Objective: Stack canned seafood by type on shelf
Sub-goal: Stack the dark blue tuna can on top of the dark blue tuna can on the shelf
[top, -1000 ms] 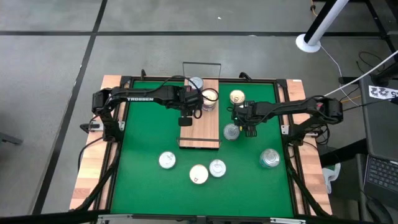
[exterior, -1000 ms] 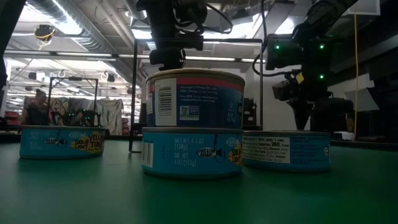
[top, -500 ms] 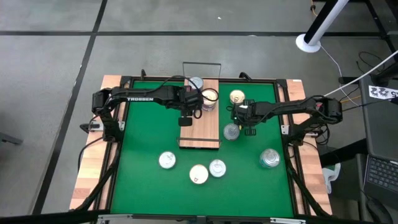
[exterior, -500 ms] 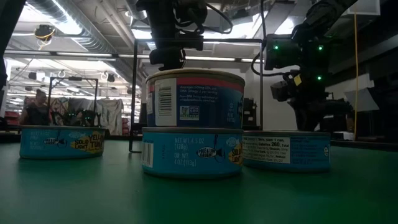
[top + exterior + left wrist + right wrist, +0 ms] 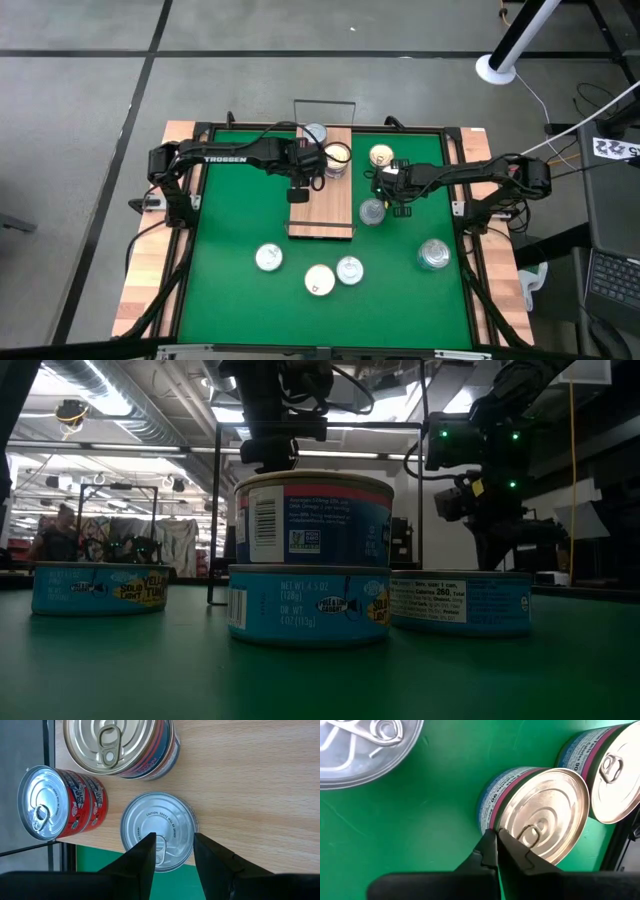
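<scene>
L gripper [image 5: 172, 855] was held parted over a silver tin [image 5: 159, 831] near the shelf [image 5: 320, 195] long edge, w/ red tin [image 5: 60, 802] beside. R gripper [image 5: 496, 851] was clenched, empty, by a cream-gold tin [image 5: 540, 817] on the mat [image 5: 230, 220], prob. lining up.

Count: roughly nine small round metal seafood tins [image 5: 268, 258], stacks may hide more. One long light-brown wood-grain shelf board [image 5: 322, 208]. Two dark robot arms [image 5: 240, 155].
</scene>
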Available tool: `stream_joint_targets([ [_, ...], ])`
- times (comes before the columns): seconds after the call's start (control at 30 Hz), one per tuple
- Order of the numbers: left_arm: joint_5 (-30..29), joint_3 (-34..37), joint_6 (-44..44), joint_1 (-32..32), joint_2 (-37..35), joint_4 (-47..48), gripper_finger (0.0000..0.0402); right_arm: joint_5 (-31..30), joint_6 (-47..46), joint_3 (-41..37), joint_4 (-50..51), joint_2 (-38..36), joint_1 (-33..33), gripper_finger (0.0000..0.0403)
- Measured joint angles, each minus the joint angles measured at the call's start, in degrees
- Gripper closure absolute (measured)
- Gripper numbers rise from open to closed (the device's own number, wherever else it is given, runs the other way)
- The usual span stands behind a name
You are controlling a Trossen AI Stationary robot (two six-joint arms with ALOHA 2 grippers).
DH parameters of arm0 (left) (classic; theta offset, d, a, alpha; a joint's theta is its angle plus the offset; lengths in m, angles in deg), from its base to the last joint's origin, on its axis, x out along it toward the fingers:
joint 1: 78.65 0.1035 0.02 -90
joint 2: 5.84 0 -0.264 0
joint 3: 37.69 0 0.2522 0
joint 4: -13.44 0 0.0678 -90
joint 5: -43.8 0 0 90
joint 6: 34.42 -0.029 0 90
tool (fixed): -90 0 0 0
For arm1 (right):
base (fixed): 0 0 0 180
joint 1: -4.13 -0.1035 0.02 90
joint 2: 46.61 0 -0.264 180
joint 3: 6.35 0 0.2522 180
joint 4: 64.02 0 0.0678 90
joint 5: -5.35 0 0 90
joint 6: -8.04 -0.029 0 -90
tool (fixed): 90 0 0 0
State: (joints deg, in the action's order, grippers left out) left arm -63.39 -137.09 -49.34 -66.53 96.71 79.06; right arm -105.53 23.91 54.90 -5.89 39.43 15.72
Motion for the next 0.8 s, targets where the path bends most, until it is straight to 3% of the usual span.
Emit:
stream_joint_targets([
  [0.8,0.0,0.02,-0.04,0.0,-0.09,2.95,0.0274,1.52,2.63,5.84,0.64,0.28,0.04,0.0403],
])
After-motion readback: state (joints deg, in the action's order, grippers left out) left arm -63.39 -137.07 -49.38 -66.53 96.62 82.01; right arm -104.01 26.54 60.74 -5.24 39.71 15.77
